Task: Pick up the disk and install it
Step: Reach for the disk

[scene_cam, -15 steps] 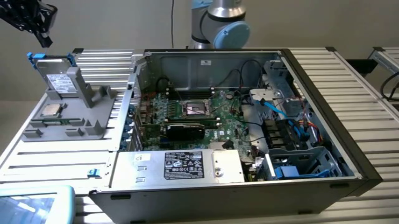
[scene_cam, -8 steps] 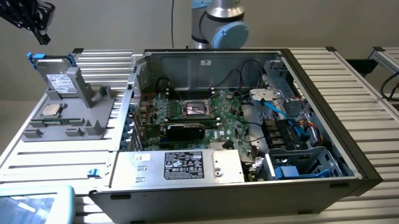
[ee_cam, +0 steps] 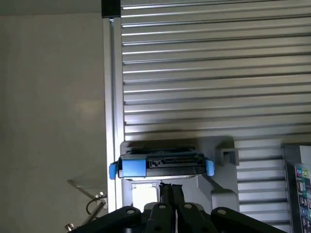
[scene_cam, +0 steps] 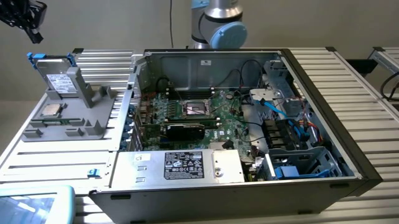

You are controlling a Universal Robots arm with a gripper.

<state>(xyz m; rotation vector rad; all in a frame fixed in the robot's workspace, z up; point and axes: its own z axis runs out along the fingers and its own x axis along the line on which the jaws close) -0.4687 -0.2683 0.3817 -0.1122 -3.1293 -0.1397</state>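
Hovering clenched and empty above the disk (scene_cam: pixel 57 78), which stands upright in the grey stand (scene_cam: pixel 87 100) on the desk (scene_cam: pixel 56 158), the end effector (scene_cam: pixel 32 33) could jab its top edge if lowered unopened.

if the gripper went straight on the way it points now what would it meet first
Most likely the disk, standing on edge in the grey holder: the shut gripper points at its upper edge. The gap is hard to judge.

A robotics lab is showing: an opened computer tower (scene_cam: pixel 187 63) is lying on a slatted aluminium counter (scene_cam: pixel 56 161), a grey parts fixture (scene_cam: pixel 93 116) sitting beside it, a robot arm (scene_cam: pixel 219 28) standing behind.
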